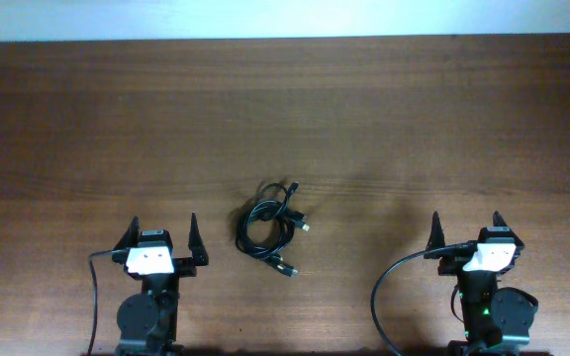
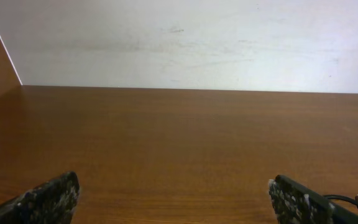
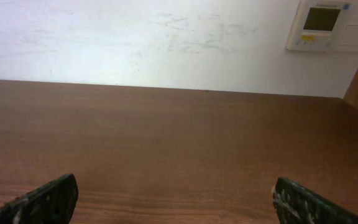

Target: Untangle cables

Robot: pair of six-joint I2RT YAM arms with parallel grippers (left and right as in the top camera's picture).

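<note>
The cables (image 1: 270, 225) lie as one tangled bundle of thin black loops with small plug ends on the wooden table, near the middle front. My left gripper (image 1: 161, 233) is open and empty, to the left of the bundle. My right gripper (image 1: 466, 229) is open and empty, far to the bundle's right. In the left wrist view the open fingertips (image 2: 173, 199) frame bare wood; a bit of black cable (image 2: 353, 200) shows at the lower right edge. In the right wrist view the open fingertips (image 3: 176, 199) frame bare wood, with no cables in sight.
The brown wooden table (image 1: 285, 119) runs back to a white wall (image 2: 185, 43). A white wall controller (image 3: 328, 25) hangs at the upper right in the right wrist view. Thick black arm wires (image 1: 384, 297) curl beside each arm base.
</note>
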